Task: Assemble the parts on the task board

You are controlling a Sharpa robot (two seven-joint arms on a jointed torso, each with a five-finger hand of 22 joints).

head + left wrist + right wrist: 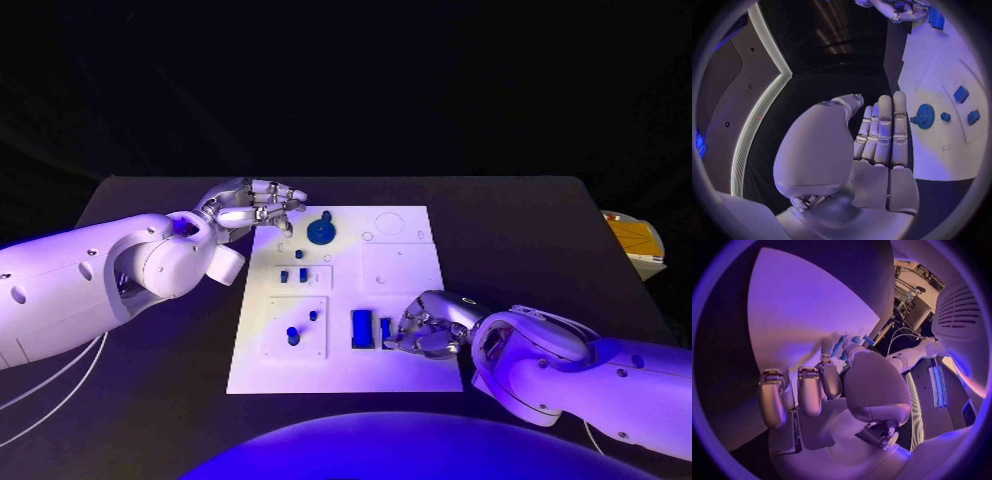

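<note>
Curling its fingers in over the near right part of the task board (pixel 404 270), the right hand (pixel 427 328) is above and to the right of two upright blue pieces: a broad blue block (pixel 362 328) and a narrow blue piece (pixel 385 327) next to it. The narrow piece stands on the board, and the fingers come close to it in the head view; whether the hand pinches it I cannot tell, since the fingers hide any contact in that view, and the right wrist view shows only a sliver of blue past the fingers (pixel 811 390), which are bent inward. Both pieces lie toward the robot's left of this hand, with their long axes running away from the robot along the board.

The left hand (pixel 257 205) hovers at the far left corner of the board, fingers held together and fairly straight in the left wrist view, holding nothing. The blue gear (pixel 322 231) lies on the board just to the right of that hand and slightly nearer the robot. Two small blue parts (pixel 293 274) stand in a recessed panel further toward the robot, and two more blue studs (pixel 302 327) sit in the panel nearest the front left corner.

By my reading, the next move takes the right hand away toward the far right of the board, leaving the narrow piece in place. The board rests flat on the dark counter (pixel 534 240).
</note>
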